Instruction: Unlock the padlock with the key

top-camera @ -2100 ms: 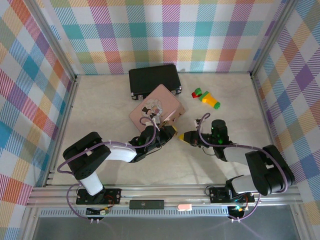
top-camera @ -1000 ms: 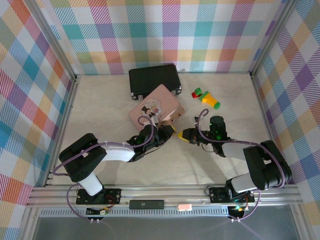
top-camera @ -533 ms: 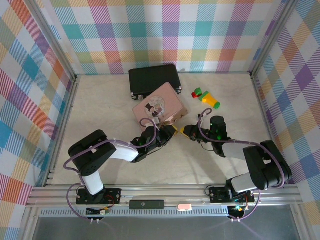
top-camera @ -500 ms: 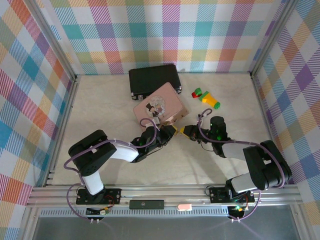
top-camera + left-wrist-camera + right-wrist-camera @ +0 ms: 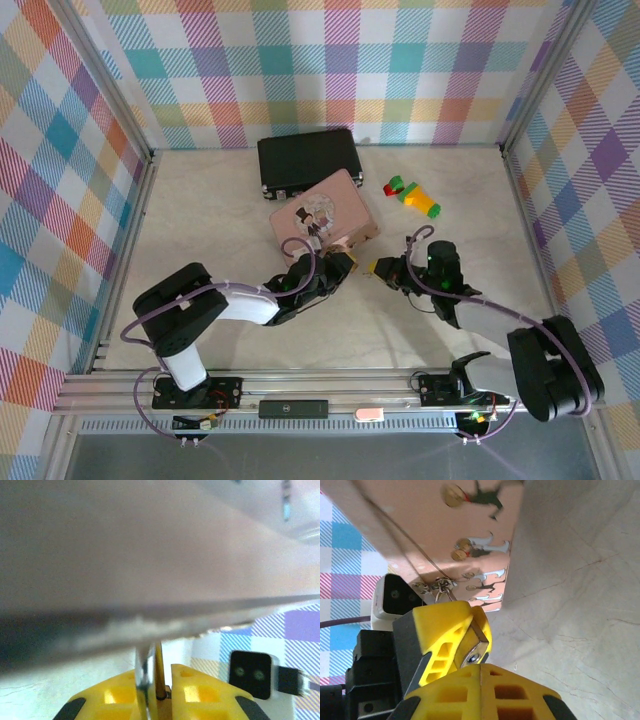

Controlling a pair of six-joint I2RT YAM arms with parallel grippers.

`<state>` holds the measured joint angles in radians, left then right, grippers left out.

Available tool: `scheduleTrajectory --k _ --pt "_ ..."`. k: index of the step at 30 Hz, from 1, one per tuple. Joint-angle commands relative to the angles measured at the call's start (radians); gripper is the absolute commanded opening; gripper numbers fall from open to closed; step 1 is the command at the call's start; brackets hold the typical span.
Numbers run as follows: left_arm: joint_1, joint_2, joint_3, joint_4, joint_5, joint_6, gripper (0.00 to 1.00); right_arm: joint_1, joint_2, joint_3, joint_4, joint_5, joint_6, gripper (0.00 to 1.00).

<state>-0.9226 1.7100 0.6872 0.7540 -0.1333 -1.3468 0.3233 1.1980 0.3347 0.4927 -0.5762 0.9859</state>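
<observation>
While the left gripper (image 5: 342, 263) pinches the brass padlock (image 5: 476, 650), pink tin (image 5: 325, 212) just ahead of it, the right gripper (image 5: 379, 268), jaws closed, sits right beside that padlock.

Pink tin (image 5: 325, 215), black case (image 5: 307, 158), green-red-yellow blocks (image 5: 411, 195), rainbow plaid walls (image 5: 400, 70), cream marbled table (image 5: 220, 230)

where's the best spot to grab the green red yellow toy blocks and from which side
Best bet: grip the toy blocks across their narrow width at the yellow part, coming straight down from above. They lie flat on the table with free space around them, their long axis slanting from far-left to near-right, so close across that line rather than along it.
</observation>
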Motion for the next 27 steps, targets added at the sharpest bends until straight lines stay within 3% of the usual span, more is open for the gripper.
scheduleTrajectory --k 1,6,8,13,21,25,27 --pt "-0.011 -0.087 0.051 -0.185 -0.093 0.023 0.00 -0.049 -0.041 0.005 -0.140 -0.025 -0.073 0.00" --pt "-0.028 -0.177 0.071 -0.449 -0.232 0.041 0.00 -0.104 -0.057 0.039 -0.216 -0.073 -0.140 0.00" --pt "-0.032 -0.191 0.054 -0.462 -0.275 0.034 0.00 -0.116 -0.054 0.043 -0.208 -0.085 -0.144 0.00" --pt "-0.038 -0.128 0.018 -0.366 -0.322 0.002 0.00 -0.133 -0.066 0.092 -0.249 -0.111 -0.153 0.00" --pt "-0.054 0.103 0.094 -0.117 -0.255 -0.014 0.01 -0.137 -0.178 0.168 -0.451 -0.093 -0.243 0.00" --pt "-0.055 0.145 0.119 -0.088 -0.232 -0.005 0.32 -0.150 -0.184 0.178 -0.472 -0.102 -0.260 0.00" --pt "-0.055 0.129 0.114 -0.108 -0.235 0.010 0.42 -0.162 -0.186 0.189 -0.485 -0.110 -0.270 0.00"
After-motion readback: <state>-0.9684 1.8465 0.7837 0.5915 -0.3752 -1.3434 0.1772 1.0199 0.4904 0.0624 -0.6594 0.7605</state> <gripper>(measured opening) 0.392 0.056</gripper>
